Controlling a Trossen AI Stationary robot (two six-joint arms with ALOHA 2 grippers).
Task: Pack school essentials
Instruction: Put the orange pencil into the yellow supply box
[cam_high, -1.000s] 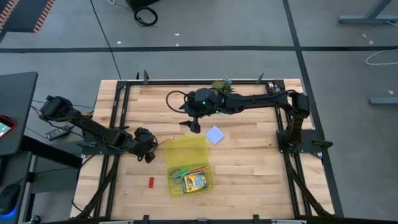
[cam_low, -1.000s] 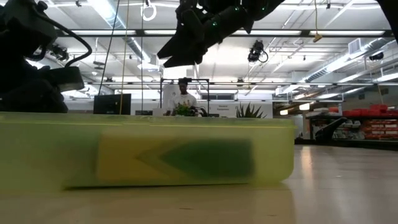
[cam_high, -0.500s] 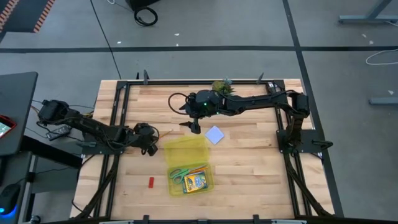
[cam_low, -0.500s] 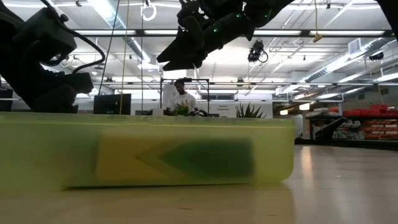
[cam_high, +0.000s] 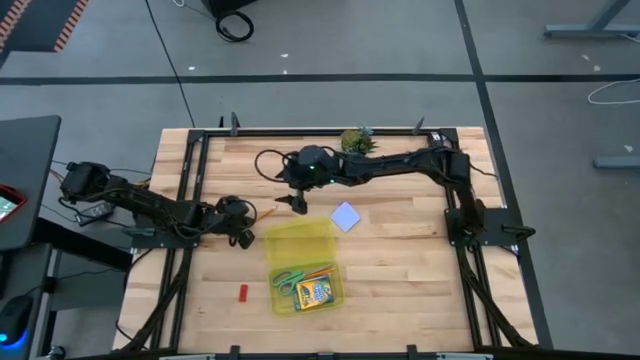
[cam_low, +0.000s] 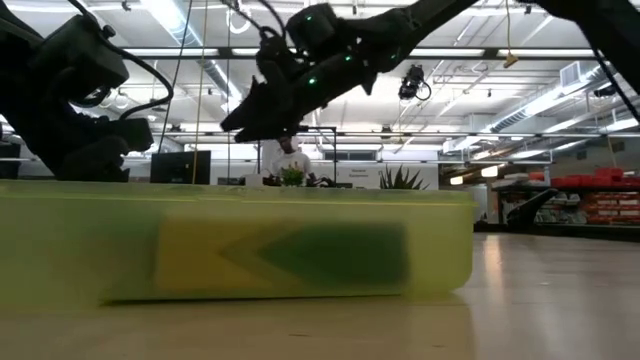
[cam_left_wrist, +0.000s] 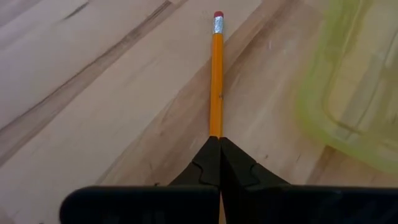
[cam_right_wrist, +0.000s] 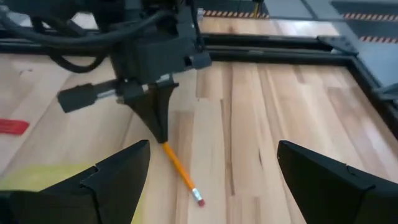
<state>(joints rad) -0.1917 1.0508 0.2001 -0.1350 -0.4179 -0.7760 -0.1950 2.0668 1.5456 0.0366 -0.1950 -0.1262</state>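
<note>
My left gripper (cam_high: 250, 226) is shut on an orange pencil (cam_high: 266, 212) left of the yellow case's open lid (cam_high: 298, 240). The case's base (cam_high: 305, 288) holds green-handled scissors (cam_high: 289, 279), more orange pencils and the crayon box (cam_high: 314, 293). My right gripper (cam_high: 297, 203) hovers open and empty above the table, just beyond the lid and near the pencil's eraser end. The pale blue note pad (cam_high: 346, 216) lies flat to the right of it. The red eraser block (cam_high: 242, 292) lies left of the base. My left gripper (cam_left_wrist: 214, 140) pinches the pencil between its two fingertips at the end opposite the eraser (cam_left_wrist: 215, 127). The fingers (cam_right_wrist: 158, 121) slant down from the table's left. The pencil (cam_right_wrist: 180, 171) runs on ahead of them, its eraser end (cam_right_wrist: 199, 201) low by the table.
A small potted plant (cam_high: 352, 140) stands at the far edge behind my right arm. The black frame rails (cam_high: 190, 180) run along the table's sides. In the low view the case's wall (cam_low: 240, 240) fills the foreground. Bare wood lies at the right and near left.
My left gripper has gone a little toward the far edge and the right, carrying the pencil along beside the lid. My right gripper has swung toward the table's left, coming over the pencil's eraser end, and stays open.
</note>
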